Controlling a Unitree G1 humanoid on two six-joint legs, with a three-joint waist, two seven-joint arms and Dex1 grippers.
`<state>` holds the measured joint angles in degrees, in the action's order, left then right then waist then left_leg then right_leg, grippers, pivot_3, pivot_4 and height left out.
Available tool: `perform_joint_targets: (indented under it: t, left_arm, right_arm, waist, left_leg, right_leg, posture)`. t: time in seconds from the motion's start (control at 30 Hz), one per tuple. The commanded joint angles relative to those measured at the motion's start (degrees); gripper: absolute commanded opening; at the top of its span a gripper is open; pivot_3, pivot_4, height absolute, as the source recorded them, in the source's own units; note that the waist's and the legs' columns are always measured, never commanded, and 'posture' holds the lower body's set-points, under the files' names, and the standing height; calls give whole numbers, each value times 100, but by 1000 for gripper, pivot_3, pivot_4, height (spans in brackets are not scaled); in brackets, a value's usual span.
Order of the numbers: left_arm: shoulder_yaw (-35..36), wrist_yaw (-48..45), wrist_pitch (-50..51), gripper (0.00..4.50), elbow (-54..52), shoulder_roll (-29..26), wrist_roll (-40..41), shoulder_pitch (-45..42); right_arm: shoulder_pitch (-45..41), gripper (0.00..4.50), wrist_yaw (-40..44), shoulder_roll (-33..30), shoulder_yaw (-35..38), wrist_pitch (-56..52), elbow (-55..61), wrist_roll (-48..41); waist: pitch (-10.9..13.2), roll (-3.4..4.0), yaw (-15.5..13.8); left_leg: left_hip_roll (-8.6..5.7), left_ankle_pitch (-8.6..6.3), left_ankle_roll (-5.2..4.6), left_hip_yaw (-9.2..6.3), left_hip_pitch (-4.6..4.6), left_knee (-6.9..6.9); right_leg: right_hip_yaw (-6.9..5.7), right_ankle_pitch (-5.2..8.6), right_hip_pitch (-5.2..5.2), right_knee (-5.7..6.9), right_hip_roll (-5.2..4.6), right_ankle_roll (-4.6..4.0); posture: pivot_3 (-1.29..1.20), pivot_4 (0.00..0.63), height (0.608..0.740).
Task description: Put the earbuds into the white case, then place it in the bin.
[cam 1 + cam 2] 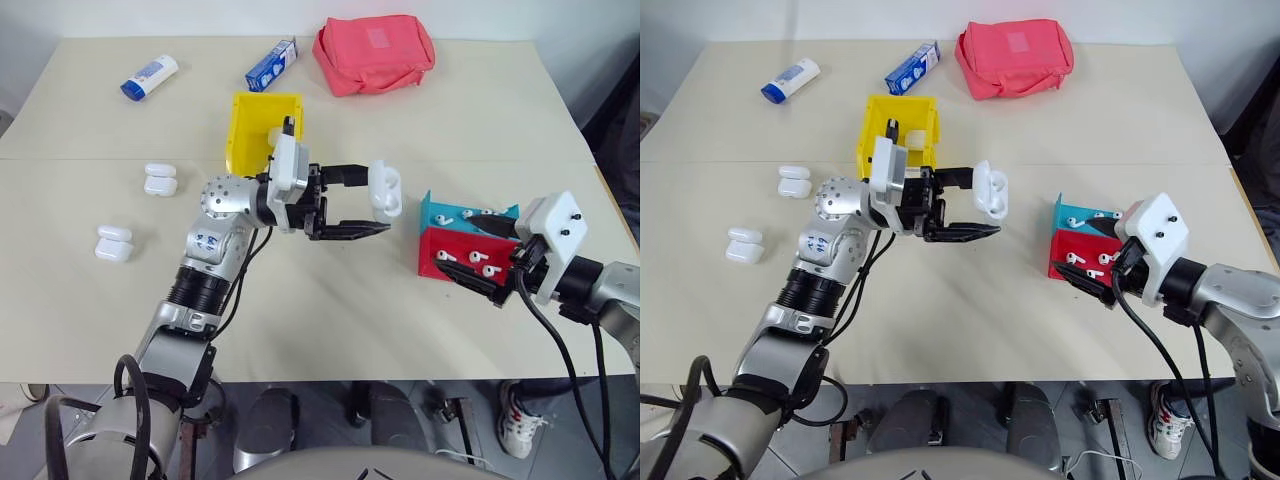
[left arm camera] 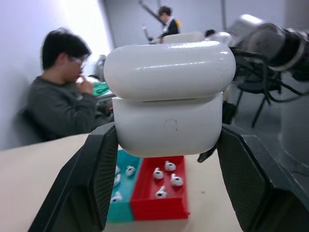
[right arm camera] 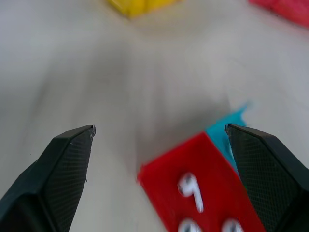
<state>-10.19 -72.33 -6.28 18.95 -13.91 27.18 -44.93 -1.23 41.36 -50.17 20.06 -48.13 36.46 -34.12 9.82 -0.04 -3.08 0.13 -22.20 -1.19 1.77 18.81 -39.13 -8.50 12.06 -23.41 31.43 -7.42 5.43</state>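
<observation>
My left tool point(image 1: 368, 208) grips the case point(image 1: 385, 192) between its two fingers, held up above the bench point(image 1: 330, 300), pointing toward my right side. The case lid looks slightly ajar in the left wrist view.

My right tool point(image 3: 159, 133) stands wide, holding nothing, low over the near end of the red tray point(image 1: 455, 258). A teal tray point(image 1: 440, 212) touches the red tray on its far side. Earbuds point(image 1: 478, 258) lie loose in both trays.

The bin point(image 1: 255, 125) sits on the bench beyond my left wrist, something pale inside it. Two more cases point(image 1: 160, 179) and point(image 1: 113, 243) lie on the bench to my left. At the far edge: a white-and-blue tube point(image 1: 150, 77), a blue box point(image 1: 272, 65), a pink pouch point(image 1: 373, 52).
</observation>
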Motion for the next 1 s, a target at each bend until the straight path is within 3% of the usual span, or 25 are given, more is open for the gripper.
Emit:
perform_joint_targets:
  t: [0.03, 0.37, 0.47, 0.63, 0.8, 1.0]
  left_arm:
    - [-55, -234, -189, 2727, -137, 169, -56, 172]
    - [-122, -681, 92, 2727, -401, 130, -30, 792]
    - [-120, -715, 111, 2727, -425, 135, -39, 834]
    - [-142, -732, 166, 2727, -523, 168, -44, 898]
    - [-200, -743, 232, 2727, -682, 227, -31, 1015]
    - [-219, -712, 269, 2727, -770, 249, -57, 1076]
  right_arm:
    - [77, 4500, -216, -233, 333, -602, 392, -255]
    - [297, 4500, -263, -945, 185, -1214, 469, -34]
    - [348, 3899, -176, -1095, 130, -1202, 418, 3]
    - [358, 3899, -23, -1492, -121, -1239, 271, 140]
    - [239, 2639, 235, -1874, -602, -993, -16, 368]
    - [-406, 2639, 569, -2199, -1391, -827, -577, 647]
  waist:
    - [-2, 4, 0]
    - [-5, 9, -14]
    - [-5, 9, -11]
    - [-5, 9, -3]
    - [-6, 10, -1]
    - [-7, 12, 10]
  left_leg:
    - [-3, -3, -6, 0, 0, 0]
    - [-11, 1, -30, -6, 29, -5]
    - [-17, 0, -37, -11, 33, -5]
    - [-25, 0, -45, -8, 37, -7]
    - [-23, 0, -45, -7, 36, -8]
    - [-24, 0, -45, -5, 34, -9]
  right_leg:
    - [5, -2, 0, -2, -2, 2]
    - [8, -36, -8, -53, -2, 16]
    - [8, -40, -7, -61, -6, 21]
    - [12, -45, -6, -65, -10, 29]
    - [14, -46, -7, -68, -10, 31]
    - [14, -48, -7, -69, -10, 32]
  posture:
    - [0, 150, 740]
    - [0, 150, 740]
    - [0, 150, 740]
    - [0, 150, 740]
    - [0, 150, 740]
    - [0, 150, 740]
